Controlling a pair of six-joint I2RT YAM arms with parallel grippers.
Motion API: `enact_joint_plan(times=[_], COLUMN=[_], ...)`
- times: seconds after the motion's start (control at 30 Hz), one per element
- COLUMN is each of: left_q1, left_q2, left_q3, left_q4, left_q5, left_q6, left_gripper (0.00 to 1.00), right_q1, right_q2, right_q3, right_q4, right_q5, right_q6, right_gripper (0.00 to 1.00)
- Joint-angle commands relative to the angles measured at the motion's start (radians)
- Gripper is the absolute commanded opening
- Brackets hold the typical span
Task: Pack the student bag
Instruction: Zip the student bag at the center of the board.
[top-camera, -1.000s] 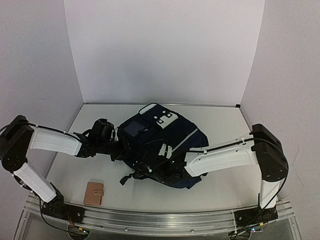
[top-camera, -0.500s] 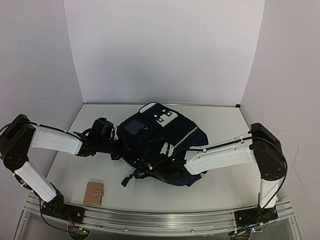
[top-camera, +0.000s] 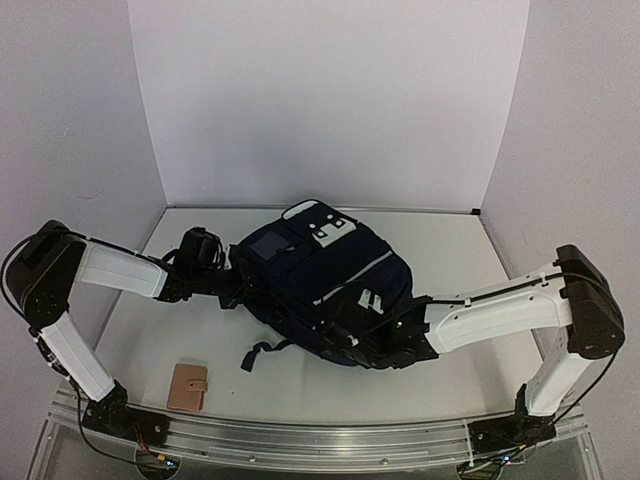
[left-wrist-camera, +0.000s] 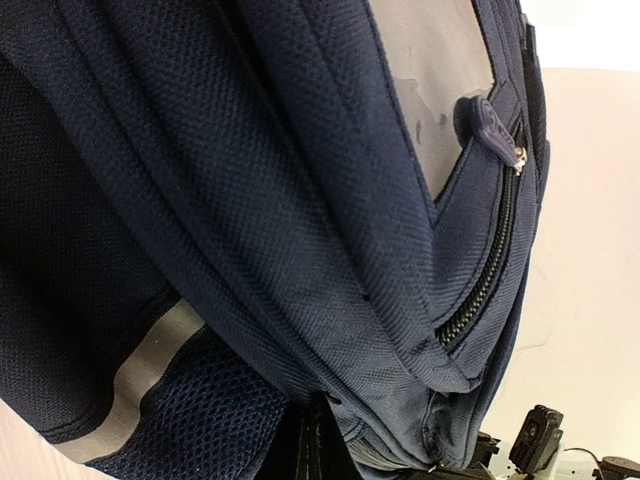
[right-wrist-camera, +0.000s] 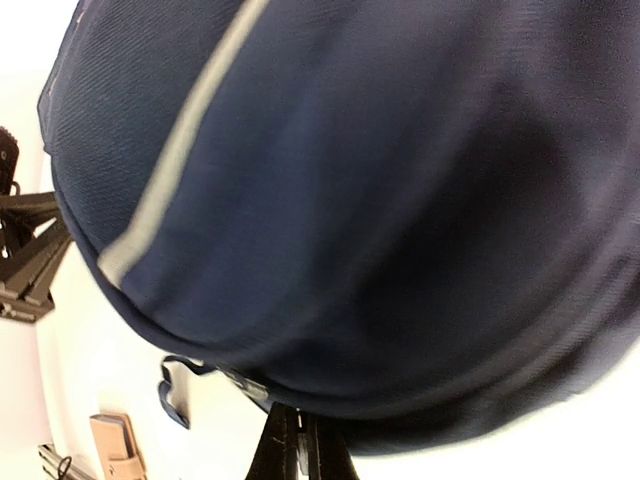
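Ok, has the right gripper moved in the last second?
Yes. The right gripper, pinching the student bag, has shifted to the right, away from the tan wallet, which has not moved.

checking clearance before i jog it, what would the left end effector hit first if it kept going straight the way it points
The student bag, at once: the left end effector is shut with its tips against the navy fabric, seemingly pinching a fold.

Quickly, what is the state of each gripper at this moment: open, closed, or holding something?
The left gripper: closed, pinching the backpack fabric.
The right gripper: closed on the edge of the backpack.
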Motion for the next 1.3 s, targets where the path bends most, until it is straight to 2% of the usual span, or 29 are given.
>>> enact_joint_plan(times=[0.0,0.17,0.37,0.43,0.47,0.57,0.7,0.83,0.97,1.1,1.27], left_q1=[0.095,0.145,0.153,0.153,0.151,0.129,0.027,-0.112,-0.222,-0.306,-0.357], left_q2=[0.046,0.101,0.173,0.161,0.146,0.06,-0.066,-0.176,-0.202,-0.136,-0.061], left_q3=[0.077,0.149,0.288,0.305,0.303,0.263,0.173,0.055,-0.06,-0.061,-0.048], left_q4=[0.025,0.029,-0.006,-0.035,-0.054,-0.11,-0.197,-0.255,-0.143,-0.097,-0.046], left_q5=[-0.101,-0.075,-0.009,-0.003,-0.004,-0.048,-0.154,-0.32,-0.374,-0.375,-0.369], left_q6=[0.066,0.135,0.281,0.301,0.304,0.278,0.192,-0.008,-0.176,-0.245,-0.278], left_gripper=[0.0,0.0,0.02,0.13,0.24,0.5,0.64,0.66,0.67,0.67,0.67], right_q1=[-0.007,-0.017,-0.097,-0.126,-0.134,-0.139,-0.139,-0.139,-0.139,-0.138,-0.137], right_q2=[-0.065,-0.077,-0.058,-0.063,-0.067,-0.069,-0.052,-0.05,-0.045,-0.022,-0.016], right_q3=[-0.061,-0.09,-0.064,-0.052,-0.042,-0.01,0.015,0.009,0.006,0.021,0.028], right_q4=[-0.105,-0.118,-0.117,-0.088,-0.062,0.003,0.049,0.096,0.107,0.11,0.122], right_q5=[0.037,0.016,-0.006,-0.028,-0.052,-0.108,-0.171,-0.2,-0.191,-0.2,-0.202], right_q6=[-0.032,-0.097,-0.26,-0.345,-0.391,-0.491,-0.551,-0.567,-0.584,-0.601,-0.605], right_gripper=[0.0,0.0,0.0,0.0,0.0,0.0,0.0,0.0,0.0,0.0,0.0])
